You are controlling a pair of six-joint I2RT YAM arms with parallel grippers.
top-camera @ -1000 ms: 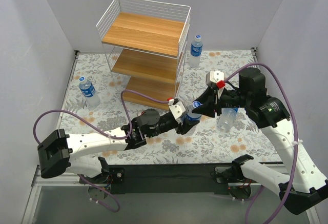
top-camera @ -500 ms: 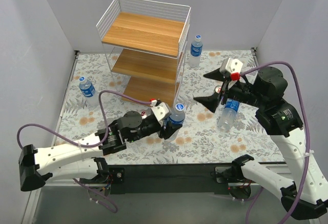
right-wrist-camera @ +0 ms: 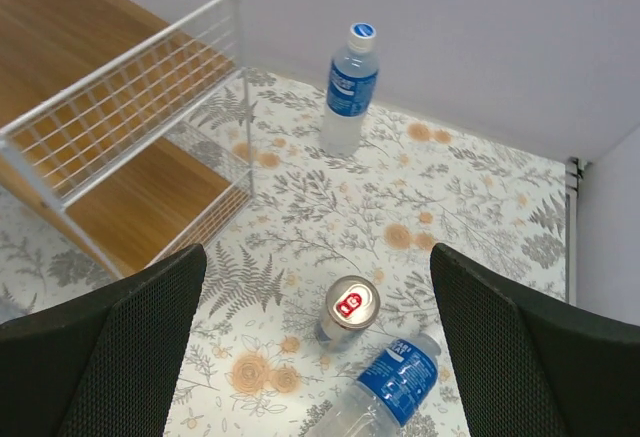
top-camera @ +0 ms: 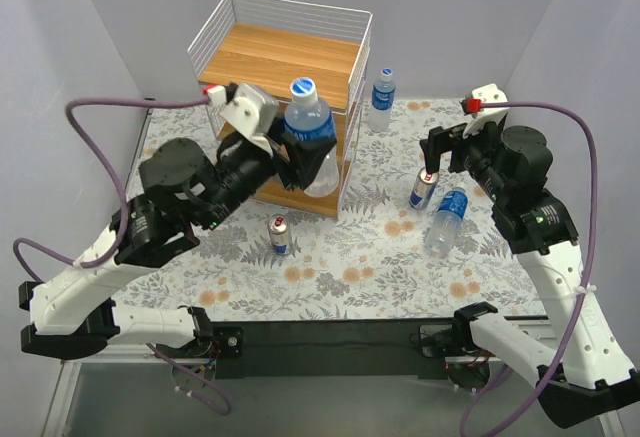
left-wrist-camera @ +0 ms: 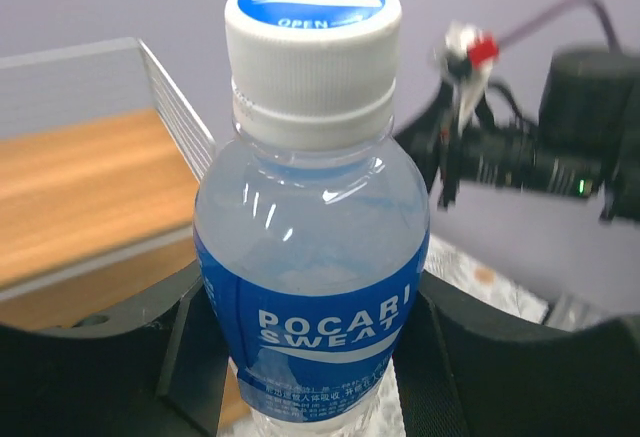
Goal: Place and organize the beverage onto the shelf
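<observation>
My left gripper [top-camera: 305, 152] is raised in front of the shelf [top-camera: 283, 57] and is shut on an upright clear bottle [top-camera: 310, 132] with a blue label. In the left wrist view that bottle [left-wrist-camera: 310, 257] fills the space between the jaws of the left gripper [left-wrist-camera: 315, 357], touching both. My right gripper [top-camera: 447, 152] hangs open over the right side of the table. Below the right gripper [right-wrist-camera: 315, 257] stand a slim can [right-wrist-camera: 347, 309] and a bottle lying on its side [right-wrist-camera: 385, 389]. Another bottle [top-camera: 381, 100] stands by the back wall. A second can [top-camera: 279, 234] stands mid-table.
The shelf's white wire rim [right-wrist-camera: 120, 107] and lower wooden board show at the left of the right wrist view. The flowered table cover [top-camera: 380, 267] ends at the side walls. My left arm covers the table's left part.
The left arm has lifted the bottle from low over the table up and left, in front of the shelf. The right gripper has opened and drawn back to the right. A can now shows mid-table.
</observation>
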